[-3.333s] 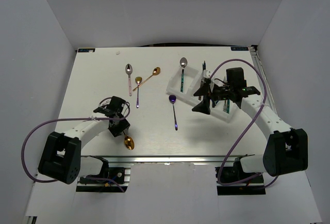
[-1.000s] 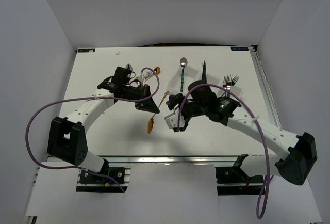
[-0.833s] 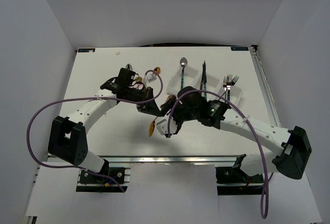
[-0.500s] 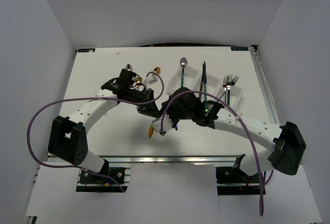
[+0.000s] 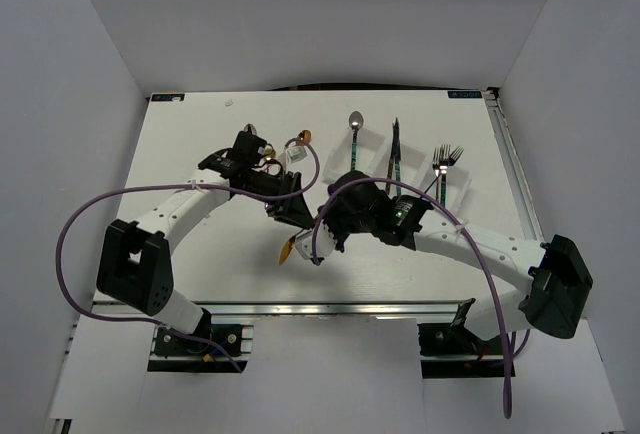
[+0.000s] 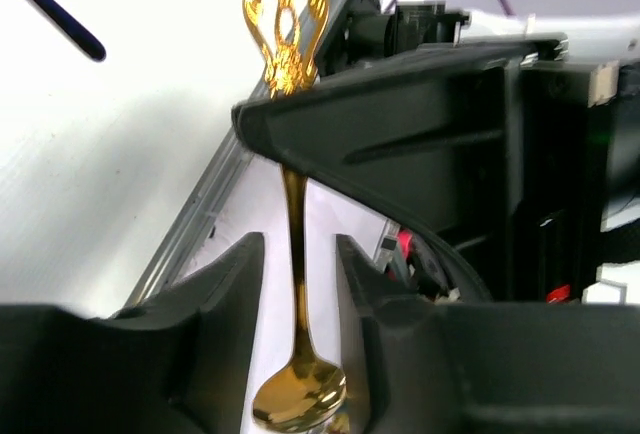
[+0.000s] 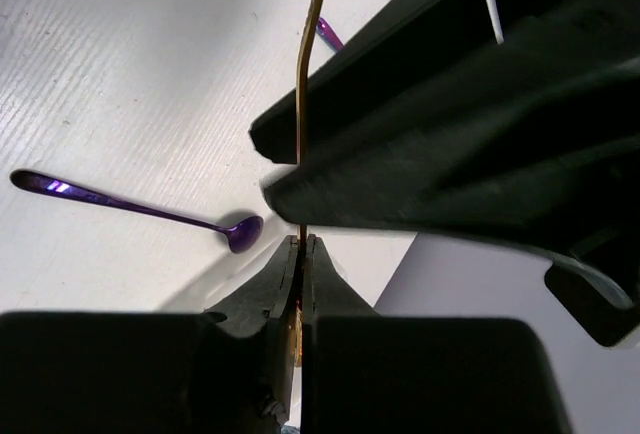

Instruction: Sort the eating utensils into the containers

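Observation:
A gold spoon [image 5: 290, 250] hangs above the table's near middle, between both grippers. My right gripper [image 5: 318, 250] is shut on its thin handle [image 7: 303, 154]; the jaws [image 7: 302, 244] meet on the metal. My left gripper [image 6: 300, 244] stands open around the same spoon [image 6: 298, 394], with a gap on each side of the handle. A purple spoon [image 7: 150, 209] lies flat on the table below. A silver-bowled spoon [image 5: 355, 122], a dark knife [image 5: 396, 149] and forks [image 5: 444, 159] lie at the back right, where the white containers tray [image 5: 420, 174] shows only faintly.
Loose utensils lie at the back left behind the left arm: a small gold one [image 5: 303, 137] and a silver spoon bowl [image 5: 250, 131]. The right arm [image 5: 470, 244] stretches across the near right of the table. Grey walls close in both sides and the back.
My right gripper moved left to the gold spoon and shut on its handle. My left gripper, which was holding the spoon, has opened its jaws around it.

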Controlling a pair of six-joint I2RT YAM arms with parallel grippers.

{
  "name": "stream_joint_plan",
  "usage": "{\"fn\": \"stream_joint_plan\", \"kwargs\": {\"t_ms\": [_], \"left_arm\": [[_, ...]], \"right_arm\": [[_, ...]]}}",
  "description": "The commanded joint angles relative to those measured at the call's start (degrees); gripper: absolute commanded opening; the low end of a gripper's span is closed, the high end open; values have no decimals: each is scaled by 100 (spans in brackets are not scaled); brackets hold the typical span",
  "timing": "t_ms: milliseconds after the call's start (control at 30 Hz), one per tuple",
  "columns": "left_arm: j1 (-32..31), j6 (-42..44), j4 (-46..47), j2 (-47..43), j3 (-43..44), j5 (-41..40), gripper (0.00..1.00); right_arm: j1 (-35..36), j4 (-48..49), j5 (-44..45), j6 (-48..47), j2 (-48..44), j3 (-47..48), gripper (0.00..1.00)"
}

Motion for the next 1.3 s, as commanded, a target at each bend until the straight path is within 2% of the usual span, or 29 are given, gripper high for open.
{"fn": "stream_joint_plan", "kwargs": {"t_ms": [0,167,300,333,433,467,533,567,667,733,800,833,1033,1133,1267], "left_arm": [[-22,57,25,-61,345,-184,47],[-22,110,-54,-43,635,-342,64],[91,5,-80,-104,1047,-912,67],[214,-65,-72,-139,1135,-1549,68],[573,-373,7,-403,1416,-2502,71],[697,-417,34,-603,1443,-3088,71],[995,-592,235,-868,1365,-3671,78],[1084,-620,349,-1017,1286,-4117,79],[1252,-699,963,-1903,769,-4839,86],[1261,-603,1193,-2221,252,-4991,91],[1261,-489,1483,-2607,-110,-5097,91],[1261,-453,1562,-2705,-286,-5150,91],[1261,-198,1800,-3127,-1297,-5510,91],[1261,-172,2002,-3399,-1746,-5554,91],[1261,-119,2240,-3707,-2352,-5730,91]], "right_arm": [[38,123,-151,-87,-67,12,0],[38,96,-195,-131,-102,-24,0],[38,122,-274,-131,-181,-242,0],[38,201,-300,-123,-234,-313,0],[-66,446,-466,131,-365,-585,0],[-137,526,-572,280,-392,-621,0],[-452,684,-948,886,-419,-648,0],[-576,859,-1046,1106,-410,-639,0],[-1181,1482,-1267,2335,-279,-569,0],[-1681,1869,-1242,3625,-60,-464,0],[-1999,2153,-1275,4436,343,-139,0],[-2270,2196,-1250,5126,494,-7,0],[-2756,3162,-372,7747,1391,582,0],[-2783,3645,348,8427,1681,740,0],[-2818,3840,745,9200,2085,1171,0]]}}
